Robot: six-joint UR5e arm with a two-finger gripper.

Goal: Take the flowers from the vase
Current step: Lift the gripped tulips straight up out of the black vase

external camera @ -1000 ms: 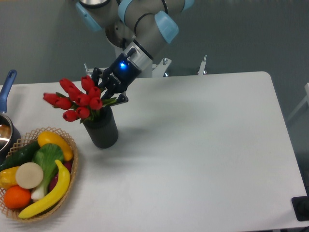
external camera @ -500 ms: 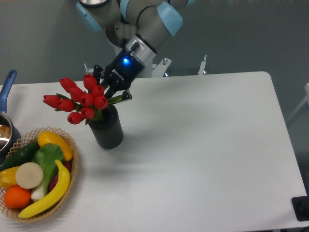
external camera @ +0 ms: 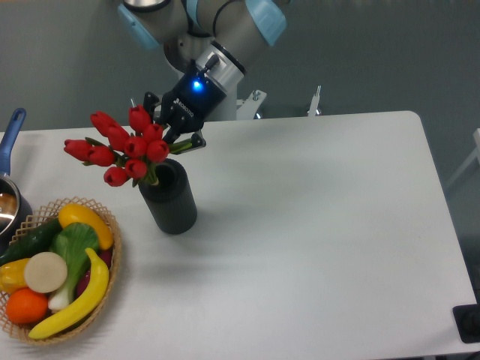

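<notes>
The flowers [external camera: 120, 146], a bunch of red tulip buds on green stems, lean out to the left above the vase [external camera: 171, 199], a dark ribbed cylinder standing on the white table [external camera: 315, 225]. Their stems still reach down into the vase's mouth. My gripper [external camera: 174, 129] comes in from the upper right and is shut on the green stems just behind the buds, right above the vase's rim. The lower stems are hidden inside the vase.
A wicker basket [external camera: 112, 277] of fruit and vegetables sits at the front left, close to the vase. A metal pot with a blue handle [external camera: 10, 135] is at the left edge. The arm's base stands behind the table.
The gripper has risen with the flowers in its grip, lifting the buds higher. The vase has shifted slightly to the right and toward the front.
</notes>
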